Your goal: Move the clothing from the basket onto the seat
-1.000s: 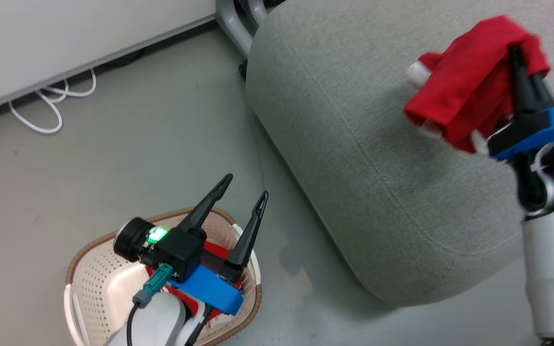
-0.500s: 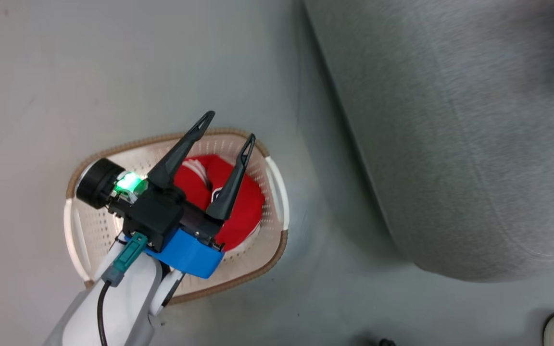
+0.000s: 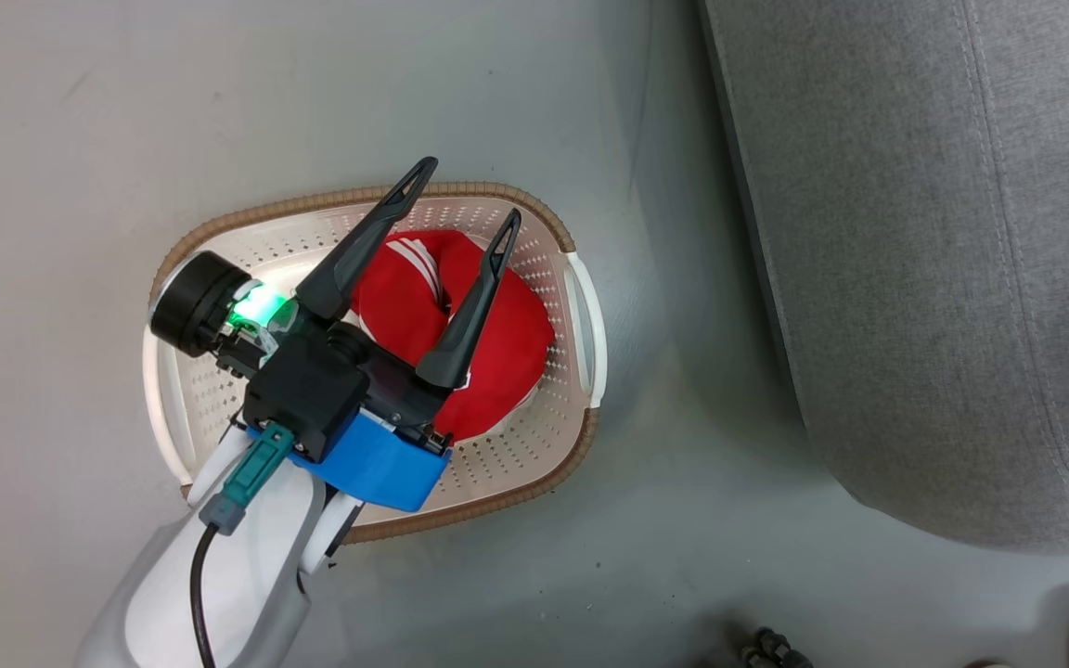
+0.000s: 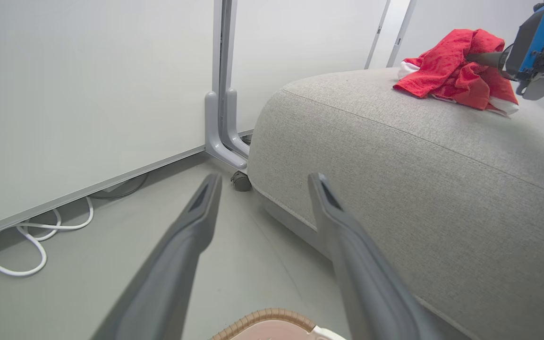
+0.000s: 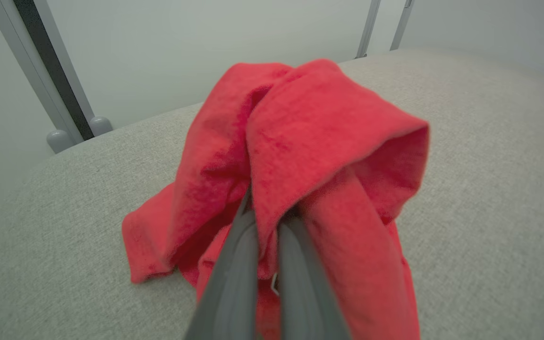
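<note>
The big grey seat (image 3: 943, 278) is off to the right of the left gripper's jaws, well apart from them. It also lies right under the right gripper's jaws.

The basket (image 3: 516, 436) sits on the floor under the left gripper (image 3: 467, 193). Its brown rim curves just past the right finger's tip, but the left finger's tip pokes out beyond it. A red jersey (image 3: 507, 343) with white stripes is bunched up inside the basket, below the gap between the two fingers. The left jaws are spread wide and hold nothing. They hang up above the basket.

The other red jersey (image 5: 328, 123) is on top of the seat. The right gripper (image 5: 268, 222) has its jaws squeezed tight on a fold of it. The cloth stands up in a bump over the finger tips, and its loose ends lie on the seat beside and below them.

A white cord (image 4: 17, 264) lies in loops on the floor by the wall, far out to the left of the left jaws.
</note>
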